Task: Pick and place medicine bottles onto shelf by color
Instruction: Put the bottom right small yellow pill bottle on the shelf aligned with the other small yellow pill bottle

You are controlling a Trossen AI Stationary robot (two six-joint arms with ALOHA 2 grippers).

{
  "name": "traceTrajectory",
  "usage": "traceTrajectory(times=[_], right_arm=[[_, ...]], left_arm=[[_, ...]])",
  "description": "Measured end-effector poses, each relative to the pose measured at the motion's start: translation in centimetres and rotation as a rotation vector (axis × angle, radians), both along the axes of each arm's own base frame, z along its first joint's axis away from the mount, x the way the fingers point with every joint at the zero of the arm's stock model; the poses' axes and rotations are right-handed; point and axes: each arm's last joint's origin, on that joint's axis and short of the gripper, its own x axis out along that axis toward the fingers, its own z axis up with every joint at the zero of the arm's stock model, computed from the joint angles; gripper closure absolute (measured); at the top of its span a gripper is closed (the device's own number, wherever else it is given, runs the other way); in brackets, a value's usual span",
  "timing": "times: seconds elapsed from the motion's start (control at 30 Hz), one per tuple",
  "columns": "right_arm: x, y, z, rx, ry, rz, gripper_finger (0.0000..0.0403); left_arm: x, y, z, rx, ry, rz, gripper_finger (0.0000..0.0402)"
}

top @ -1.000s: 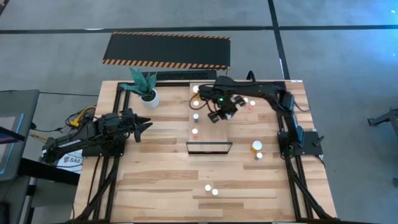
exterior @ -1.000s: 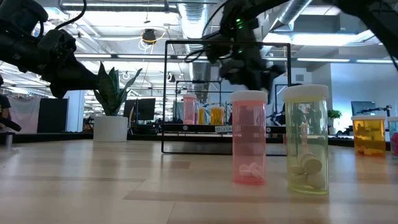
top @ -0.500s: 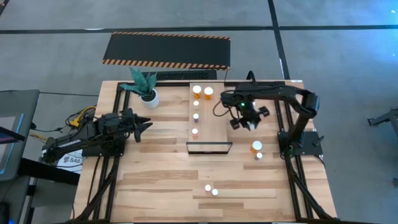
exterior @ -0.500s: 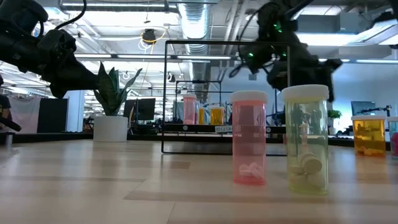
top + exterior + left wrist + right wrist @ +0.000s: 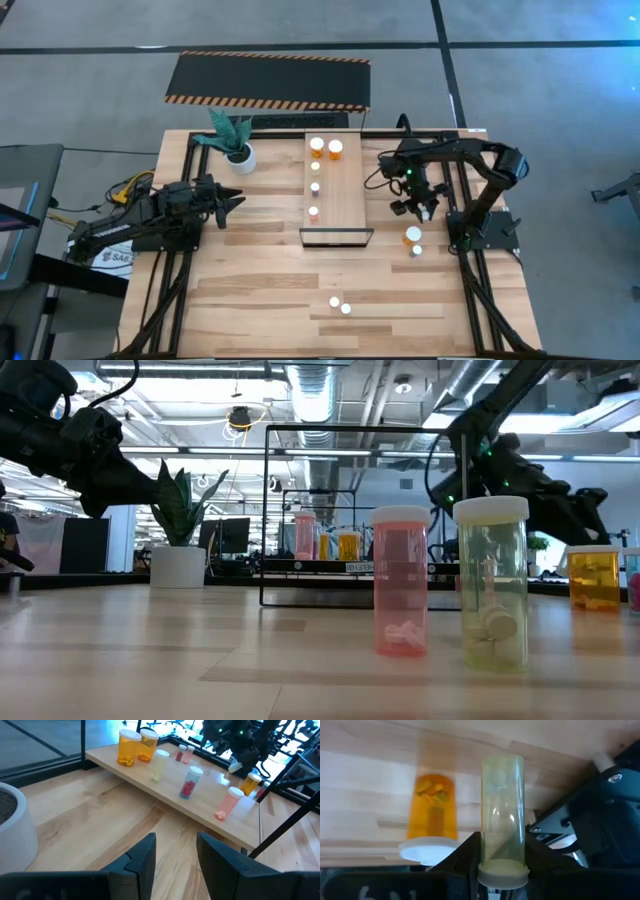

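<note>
The shelf [image 5: 345,195] is a pale board on the table's middle. It carries two orange bottles [image 5: 326,148] at its far end and three small ones [image 5: 315,187] in a row along its left side. My right gripper [image 5: 423,209] hangs right of the shelf, shut on a yellowish bottle [image 5: 502,810]. Just near of it an orange bottle [image 5: 413,235] and a small one [image 5: 417,250] stand on the table. A pink bottle [image 5: 400,585] and a yellowish one [image 5: 492,585] stand near the front edge. My left gripper [image 5: 236,201] waits open at the left. My right gripper pinches the yellowish bottle between its two fingers, on the wall just ahead of the white cap [image 5: 502,851]. The bottle lies along the fingers, cap end back toward the wrist, bottom pointing out. The fingers slant down. The bottle is lifted clear of the table.
A white pot with a green plant [image 5: 236,143] stands at the far left of the table. A black mat with striped orange edges [image 5: 268,80] lies beyond the far edge. The shelf's dark frame [image 5: 336,237] stands at its near end. Bare planks lie left of the shelf.
My right gripper has swung from above the shelf toward the table's right and near edges. It has sunk and tipped further down, and now hangs beside the orange bottle on the table.
</note>
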Motion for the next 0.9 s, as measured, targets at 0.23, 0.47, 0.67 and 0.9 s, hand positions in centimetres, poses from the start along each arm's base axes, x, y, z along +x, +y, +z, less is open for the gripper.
traceTrajectory(times=[0.23, 0.47, 0.67, 0.9], right_arm=[[-1.7, -1.2, -1.1, 0.028, -0.034, -0.034, 0.0276], [-1.0, -0.9, -1.6, -0.007, -0.056, -0.008, 0.0279], [-0.4, -0.7, -2.9, 0.019, -0.014, -0.004, 0.0279], [0.1, -1.1, -4.6, 0.115, 0.033, 0.02, 0.0279]], left_arm=[[0.0, 0.0, 0.0, 0.0, 0.0, 0.0, 0.0274], [0.0, 0.0, 0.0, 0.0, 0.0, -0.001, 0.0274], [0.0, 0.0, 0.0, 0.0, 0.0, 0.0, 0.0274], [0.0, 0.0, 0.0, 0.0, 0.0, 0.0, 0.0274]])
